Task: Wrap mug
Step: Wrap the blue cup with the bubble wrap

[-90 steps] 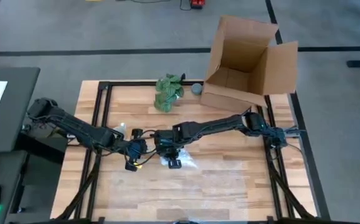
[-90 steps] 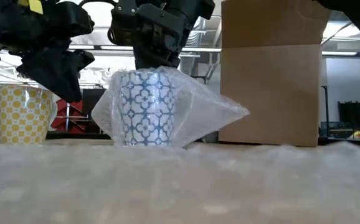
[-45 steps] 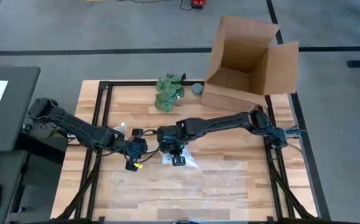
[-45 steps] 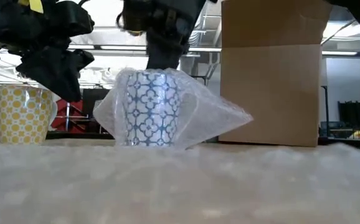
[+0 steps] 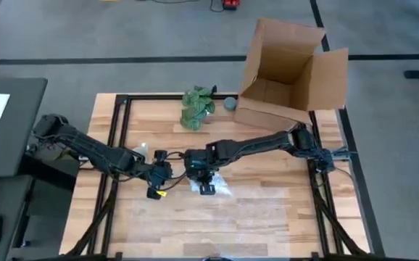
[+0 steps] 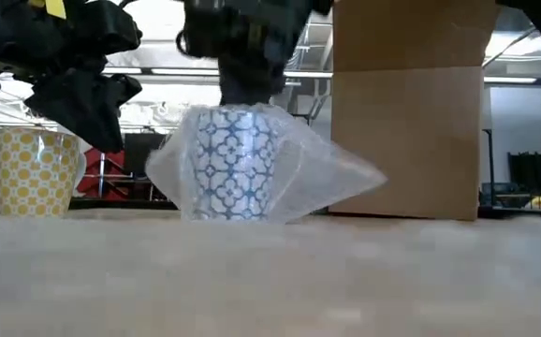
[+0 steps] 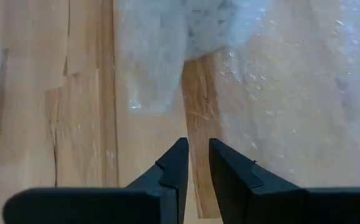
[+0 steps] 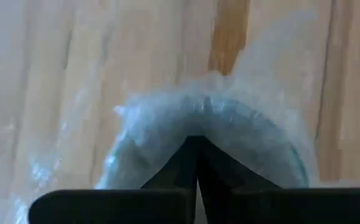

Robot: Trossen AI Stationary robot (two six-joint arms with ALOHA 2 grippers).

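Observation:
The white mug with a blue pattern [image 6: 231, 164] stands upright near the table's middle. Clear bubble wrap [image 6: 331, 178] is draped over and around it and spreads out at its foot. My right gripper [image 6: 247, 89] is directly above the mug, shut on the wrap at its top; in the high view it hides the mug, and only wrap [image 5: 222, 191] shows beside it. My left gripper [image 5: 156, 181] hovers just left of the mug. Its fingers [image 7: 179, 158] are almost together with nothing between them, over bare wood and a loose edge of wrap [image 7: 152, 68]. My right gripper pinches the bubble wrap gathered over the mug's rim [image 8: 198, 121] between its two fingers. It comes from above, pointing down. The wrap hangs slack down the mug's sides, and the mug stands upright on the table.
An open cardboard box [image 5: 285, 72] stands at the far right. A green leafy bunch [image 5: 196, 107] and a small grey round object [image 5: 229, 104] lie beside it. A yellow patterned cup [image 6: 32, 171] stands behind my left gripper. Bubble wrap covers the near tabletop [image 6: 270, 271].
My right gripper has shifted a little toward the table's right edge, still shut on the wrap. The wrapped mug has slid slightly the same way, staying upright.

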